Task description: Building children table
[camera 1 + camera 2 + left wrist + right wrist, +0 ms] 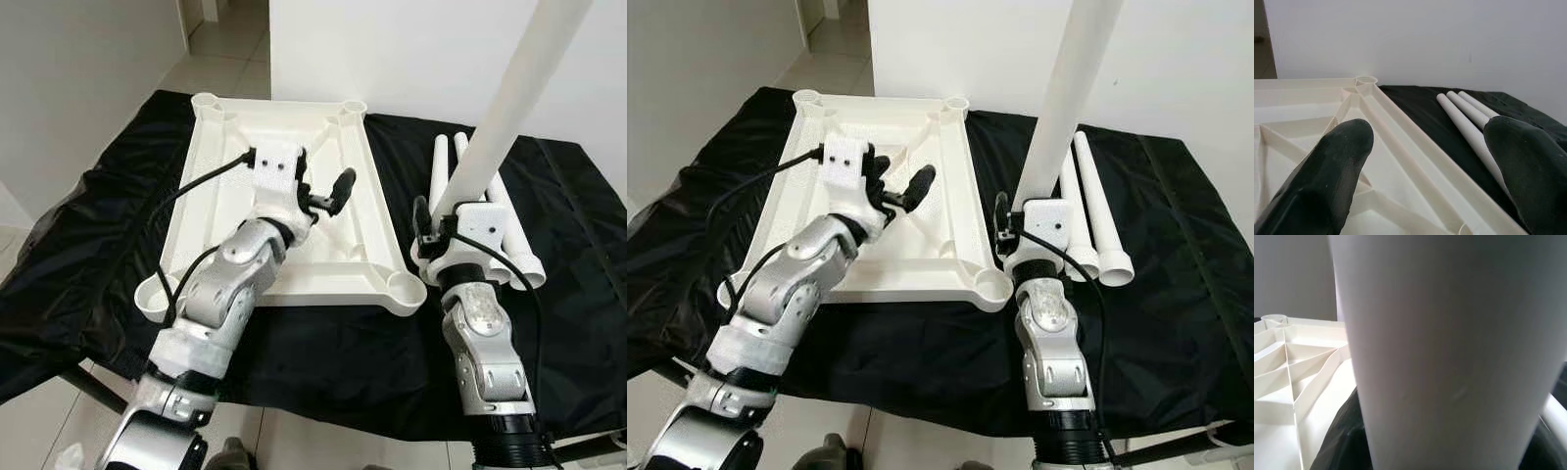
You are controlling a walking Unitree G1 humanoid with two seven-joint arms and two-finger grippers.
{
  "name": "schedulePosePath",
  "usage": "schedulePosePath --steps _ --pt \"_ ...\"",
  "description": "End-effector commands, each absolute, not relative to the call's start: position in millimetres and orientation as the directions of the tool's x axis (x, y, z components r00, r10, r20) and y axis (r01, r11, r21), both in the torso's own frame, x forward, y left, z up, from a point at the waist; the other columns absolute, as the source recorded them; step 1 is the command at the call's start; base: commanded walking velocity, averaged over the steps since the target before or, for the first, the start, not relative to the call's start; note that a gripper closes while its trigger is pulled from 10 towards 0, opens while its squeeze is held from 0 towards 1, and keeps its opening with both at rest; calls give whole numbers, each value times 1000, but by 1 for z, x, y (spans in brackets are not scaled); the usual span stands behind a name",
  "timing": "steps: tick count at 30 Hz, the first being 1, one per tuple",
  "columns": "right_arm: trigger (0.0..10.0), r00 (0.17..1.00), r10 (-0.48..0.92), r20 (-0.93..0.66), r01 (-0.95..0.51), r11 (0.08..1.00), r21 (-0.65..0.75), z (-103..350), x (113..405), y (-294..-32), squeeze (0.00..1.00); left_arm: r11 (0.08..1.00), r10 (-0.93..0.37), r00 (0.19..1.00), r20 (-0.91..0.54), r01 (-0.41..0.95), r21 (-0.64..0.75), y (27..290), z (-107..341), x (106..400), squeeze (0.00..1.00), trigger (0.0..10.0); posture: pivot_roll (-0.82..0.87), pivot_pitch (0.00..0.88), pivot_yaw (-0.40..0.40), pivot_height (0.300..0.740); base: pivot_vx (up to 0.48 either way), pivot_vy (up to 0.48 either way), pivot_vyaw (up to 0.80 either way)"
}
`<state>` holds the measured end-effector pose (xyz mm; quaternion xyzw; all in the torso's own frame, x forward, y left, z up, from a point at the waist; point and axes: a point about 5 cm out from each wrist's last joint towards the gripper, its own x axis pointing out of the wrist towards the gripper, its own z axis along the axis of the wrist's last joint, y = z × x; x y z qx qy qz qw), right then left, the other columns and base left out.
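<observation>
Clamped in the right claw [1019, 217], one white leg [1068, 98] is held upright just beside the near corner socket [993, 286] of the upturned tabletop [950, 186]. Over the tabletop's ribs the left claw [901, 184] is held empty, fingers spread. No leg is seen seated yet; three spare legs [1095, 220] are left on the black-draped counter [1176, 294].
</observation>
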<state>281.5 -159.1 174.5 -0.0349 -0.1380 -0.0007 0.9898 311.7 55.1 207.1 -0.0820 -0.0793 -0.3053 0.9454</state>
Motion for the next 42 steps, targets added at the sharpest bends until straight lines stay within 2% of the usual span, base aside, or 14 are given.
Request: schedulePosePath --steps 1,7,13,16,26,28,39,42 --pt "10000 959 26 282 -7 998 -66 174 279 -159 0 558 -805 543 239 830 -7 42 208 293 0 10000 -1 0 -43 740 0 0 0" --pt "10000 966 36 256 -17 997 -76 164 277 -161 0 473 -857 456 242 881 15 43 201 279 0 10000 4 0 -47 740 0 0 0" --pt "10000 969 55 240 -33 995 -94 159 277 -160 0 447 -877 430 216 894 32 43 196 275 0 10000 5 0 -46 740 0 0 0" --pt "10000 971 104 217 -80 990 -116 153 276 -156 0 375 -919 360 160 924 73 42 188 265 0 10000 10 0 -42 740 0 0 0" --pt "10000 975 136 176 -115 986 -124 139 277 -152 0 322 -944 312 106 942 92 38 179 257 0 10000 9 2 -36 740 0 0 0" --pt "10000 975 149 167 -130 984 -122 135 279 -151 0 273 -961 266 76 957 103 35 175 253 0 10000 9 3 -34 740 0 0 0" --pt "10000 970 183 159 -160 976 -146 128 279 -148 0 233 -972 230 44 968 89 37 172 248 0 10000 15 1 -28 740 0 0 0" --pt "10000 959 236 160 -208 962 -175 124 276 -143 0 218 -976 217 24 972 82 38 169 246 0 10000 18 2 -26 740 0 0 0"
